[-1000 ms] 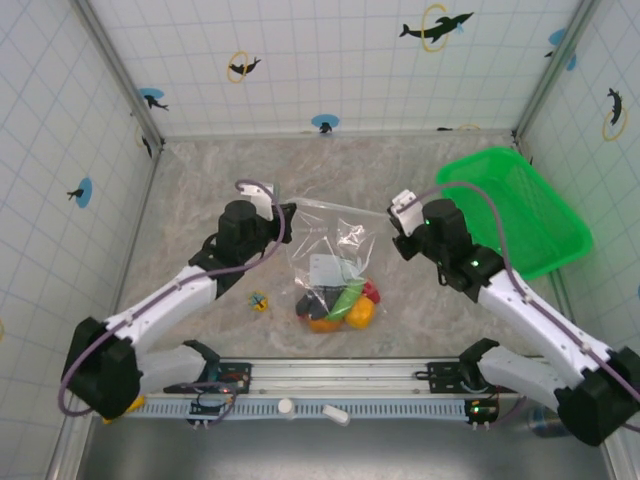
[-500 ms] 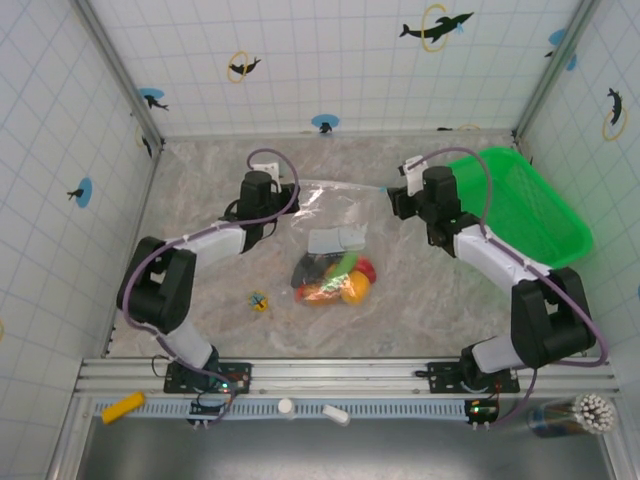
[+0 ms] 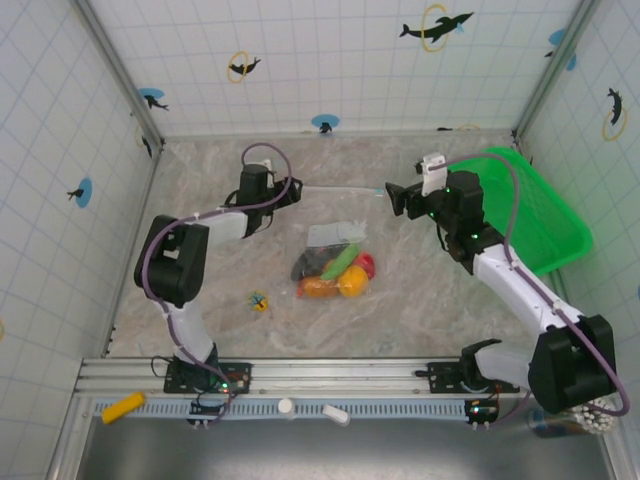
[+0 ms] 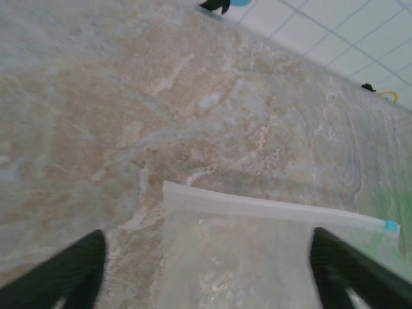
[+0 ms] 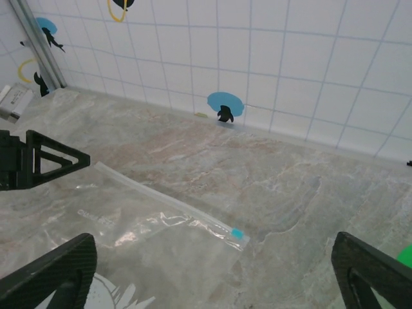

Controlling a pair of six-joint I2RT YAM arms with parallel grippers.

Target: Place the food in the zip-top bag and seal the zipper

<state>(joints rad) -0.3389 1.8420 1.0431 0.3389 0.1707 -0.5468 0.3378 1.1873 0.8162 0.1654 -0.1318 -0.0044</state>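
The zip-top bag [image 3: 335,228] now lies flat beside the green basket [image 3: 520,210], with the food [image 3: 335,272] bunched opposite the zipper [image 4: 270,207]. A second ago both grippers pinched its top corners. Now the right gripper [image 3: 392,197], between bag and basket, and the left gripper [image 3: 288,190], on the bag's far side from the basket, are spread and empty. The strip looks flat, so sealing is likely done.

Bright, even overhead light fills the top view, with short, soft shadows and sharp detail right out to the corners. The left wrist view is softer, its upper half hazy and its lower corners blurred dark. The right wrist view is crisp, a faint sheen on the zip-top bag [image 5: 148,222] at lower left.
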